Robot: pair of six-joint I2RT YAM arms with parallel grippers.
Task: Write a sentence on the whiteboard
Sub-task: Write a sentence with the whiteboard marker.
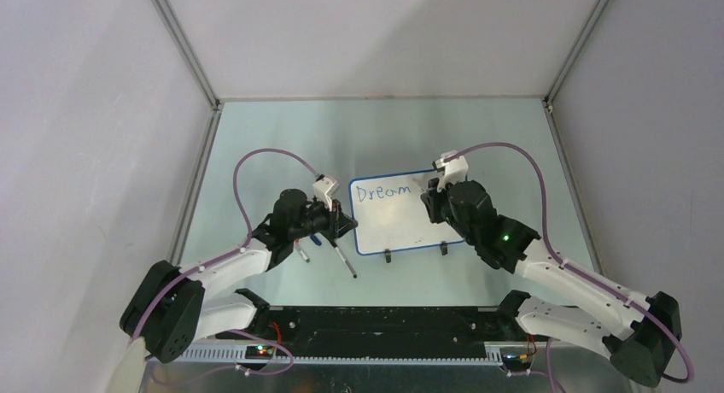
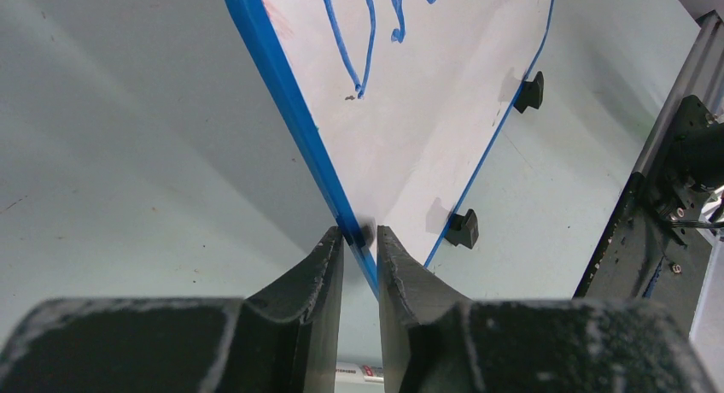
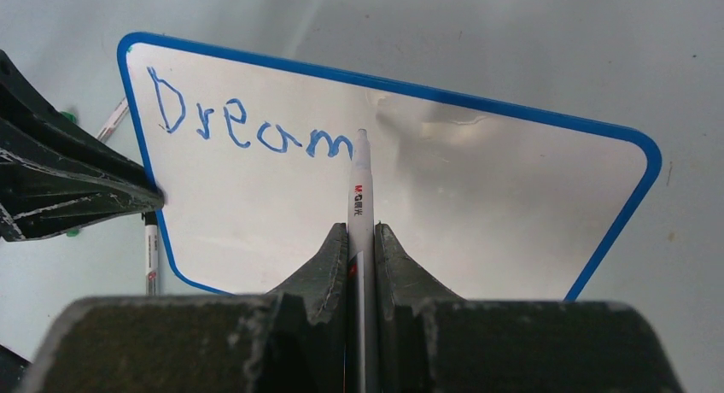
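The whiteboard (image 1: 401, 226) lies mid-table, its two black clip feet on the near edge. Blue writing (image 1: 388, 193) on its top line reads "Dream". My left gripper (image 1: 343, 225) is shut on the board's blue left rim; the left wrist view shows the fingers (image 2: 360, 235) pinching the rim of the whiteboard (image 2: 427, 111). My right gripper (image 1: 431, 196) is shut on a white marker (image 3: 360, 196). The marker tip sits just right of the "m" of the writing (image 3: 248, 124) on the whiteboard (image 3: 478, 196). The right gripper's jaws (image 3: 362, 231) clamp the barrel.
Two spare pens (image 1: 344, 261) (image 1: 300, 252) lie on the table left of the board's near corner. Several pens show in the right wrist view. A black rail (image 1: 376, 325) runs along the front edge. Metal frame posts border the table.
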